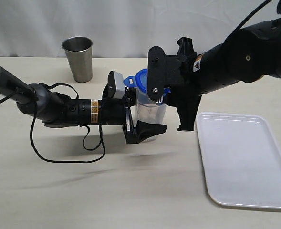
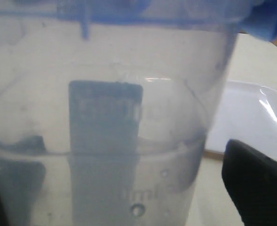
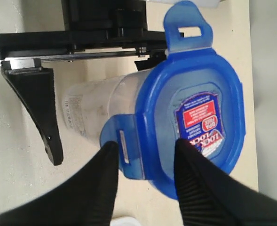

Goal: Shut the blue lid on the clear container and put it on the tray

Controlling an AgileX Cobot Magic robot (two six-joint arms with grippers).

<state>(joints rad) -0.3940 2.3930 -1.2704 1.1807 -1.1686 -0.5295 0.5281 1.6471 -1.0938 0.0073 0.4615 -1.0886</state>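
Note:
The clear container (image 1: 150,112) stands upright on the table with the blue lid (image 1: 141,78) sitting on its mouth. In the right wrist view the lid (image 3: 199,108) shows its red-and-blue sticker, and two flaps stick outward, unlatched. My left gripper (image 1: 147,117) is open with a jaw on each side of the container (image 2: 129,117). One left finger (image 2: 256,188) stands a little apart from the wall. My right gripper (image 3: 145,150) hangs over the lid, partly closed. One of its fingers is outside a side flap (image 3: 122,146), the other over the lid's top.
The white tray (image 1: 245,162) lies flat to the right of the container, close to the right arm. A steel cup (image 1: 78,58) stands at the back left. The left arm's black cable (image 1: 66,155) loops on the table in front of it.

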